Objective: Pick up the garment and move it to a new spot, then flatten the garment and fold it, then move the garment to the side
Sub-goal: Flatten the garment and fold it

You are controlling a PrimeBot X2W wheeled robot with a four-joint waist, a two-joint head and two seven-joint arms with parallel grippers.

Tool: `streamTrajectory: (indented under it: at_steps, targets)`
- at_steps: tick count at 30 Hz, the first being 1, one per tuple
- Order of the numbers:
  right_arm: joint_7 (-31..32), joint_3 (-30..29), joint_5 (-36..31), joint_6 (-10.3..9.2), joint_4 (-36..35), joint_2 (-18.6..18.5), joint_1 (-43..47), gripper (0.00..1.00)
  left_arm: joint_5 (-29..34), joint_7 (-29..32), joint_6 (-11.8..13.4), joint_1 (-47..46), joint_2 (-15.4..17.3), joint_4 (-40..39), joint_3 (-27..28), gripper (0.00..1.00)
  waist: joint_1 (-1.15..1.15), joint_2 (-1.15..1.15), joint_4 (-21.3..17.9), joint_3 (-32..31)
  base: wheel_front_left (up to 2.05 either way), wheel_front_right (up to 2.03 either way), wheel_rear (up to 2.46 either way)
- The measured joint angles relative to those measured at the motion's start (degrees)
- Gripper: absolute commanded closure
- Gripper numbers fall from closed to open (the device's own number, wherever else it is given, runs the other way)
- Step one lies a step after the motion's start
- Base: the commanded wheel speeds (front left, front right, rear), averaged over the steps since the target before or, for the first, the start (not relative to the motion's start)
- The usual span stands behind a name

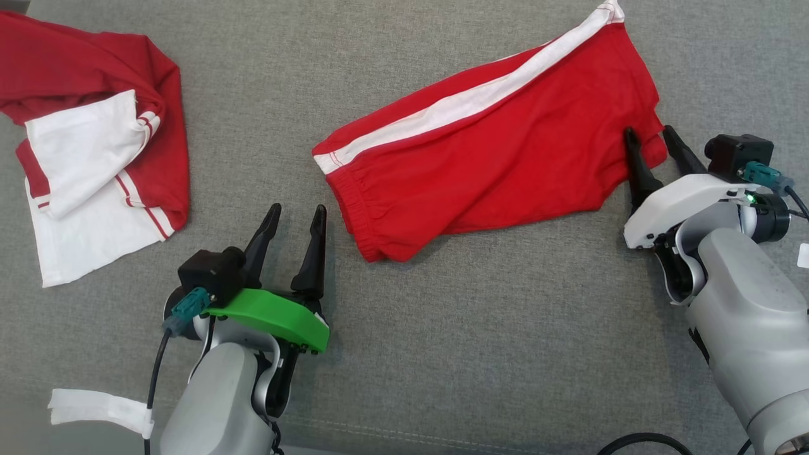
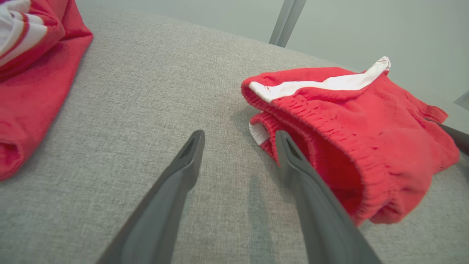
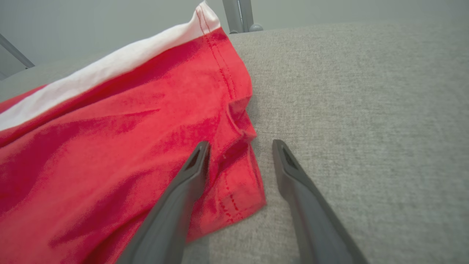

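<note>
Red shorts lie spread flat, aslant across the upper middle of the grey cloth surface, leg hem toward the far right and the elastic waistband toward the near left. A white side stripe runs along their far edge. Right gripper is at the near hem corner with its jaws apart and astride the fabric. In the right wrist view its left finger lies over the red cloth and its right finger over bare grey surface, with the hem corner between them; the fabric is not pinched. Left gripper sits just beside the waistband, jaws wide apart and holding nothing. In the left wrist view one fingertip overlaps the gathered waistband edge; cannot tell whether it touches. A second red-and-white garment lies crumpled at the far left, well apart from the shorts. A white strip lies at the near left edge.
</note>
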Motion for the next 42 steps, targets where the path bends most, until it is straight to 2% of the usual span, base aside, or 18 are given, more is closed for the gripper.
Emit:
streamTrajectory:
  at_steps: [1,2,9,19,24,31,35,42]
  targets:
    - [0.0,0.0,0.3,-0.01,0.2,0.0,0.0,0.91,0.2,0.0,0.0,0.1,0.0,0.0,0.1,0.00,0.00,0.00,0.1,0.0,0.00,0.00,0.00]
    - [0.0,0.0,0.5,-0.01,0.5,0.0,0.0,1.00,0.4,0.0,0.0,0.3,0.0,0.1,0.2,0.00,0.00,0.00,0.1,-0.1,0.00,0.00,0.00]
    - [0.1,-1.6,2.6,0.00,-2.6,0.5,2.7,1.00,1.5,0.0,0.0,1.8,0.0,0.7,1.9,0.00,0.00,0.00,-0.5,-1.5,0.00,0.00,0.00]
    - [0.2,-5.6,3.6,0.01,-11.7,3.0,15.9,1.00,3.4,0.0,0.0,7.4,0.0,2.7,3.9,0.00,0.00,0.00,-3.3,-7.4,0.00,0.00,0.00]
    - [0.2,-9.3,4.2,0.01,-15.3,4.6,24.8,1.00,3.4,0.0,0.0,11.0,0.6,3.3,5.2,0.00,0.00,0.00,-6.5,-12.1,0.00,0.00,0.00]
    - [0.2,-9.7,2.2,0.01,-18.1,4.3,27.4,1.00,3.4,0.0,0.0,12.7,0.6,3.3,5.2,0.00,0.00,0.00,-10.3,-15.6,0.00,0.00,0.00]
    - [0.2,-5.5,0.8,-0.01,-23.9,3.8,25.5,1.00,3.4,0.0,0.0,12.8,0.8,3.4,5.0,0.00,0.00,0.00,-11.0,-16.7,0.00,0.00,0.00]
    - [0.2,10.7,0.2,-0.01,-32.6,3.7,21.0,1.00,2.8,0.0,0.0,13.2,0.7,3.8,4.9,0.00,0.00,0.00,-8.9,-17.1,0.00,0.00,0.00]
